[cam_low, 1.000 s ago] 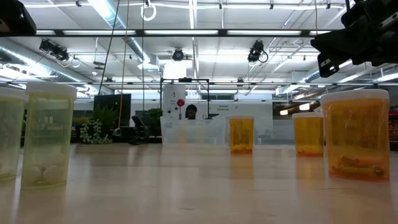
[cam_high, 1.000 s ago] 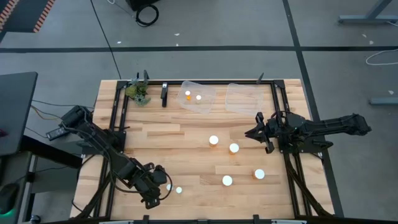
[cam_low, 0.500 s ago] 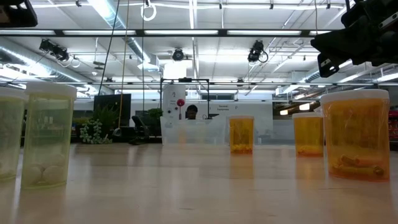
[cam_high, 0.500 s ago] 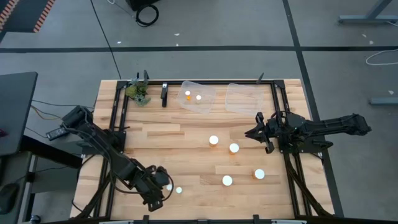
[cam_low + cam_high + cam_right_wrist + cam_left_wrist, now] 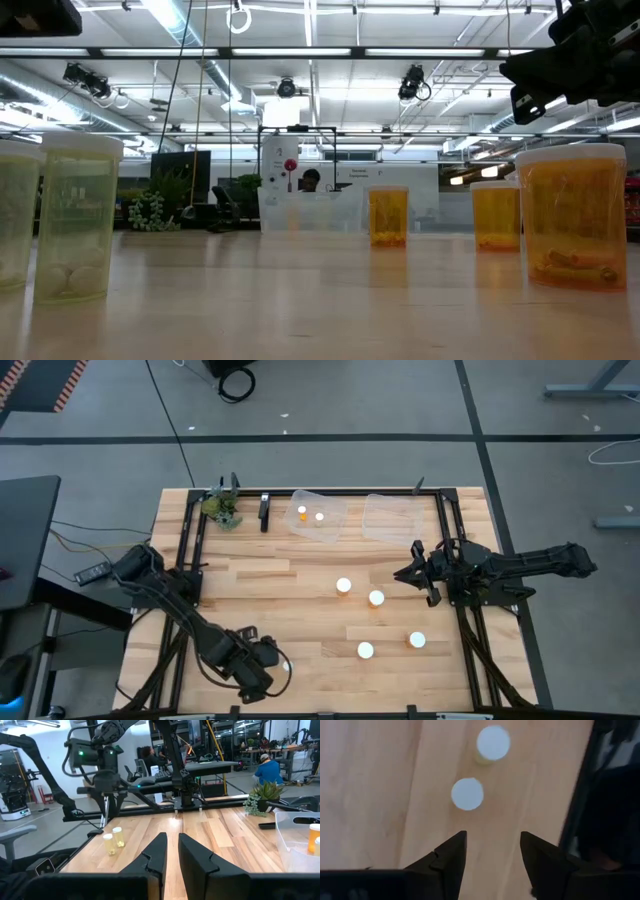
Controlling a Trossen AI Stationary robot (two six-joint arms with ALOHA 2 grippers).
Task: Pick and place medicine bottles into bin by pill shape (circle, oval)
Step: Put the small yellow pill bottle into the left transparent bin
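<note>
Your left hand (image 5: 490,857) has slid over the two tiny bottles (image 5: 467,793) at the table's (image 5: 300,585) near-left corner, fingers spread, nothing pinched yet, so a pick looks close. From above, the arm now hides both. Right hand (image 5: 403,573) waits, nearly pressed together.

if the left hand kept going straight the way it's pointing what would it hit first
Probably the nearer of two white-capped bottles, seen cap-on just ahead of the open left hand and slightly off the centre line of its gap. Depth is unclear; the second bottle stands just beyond.
</note>
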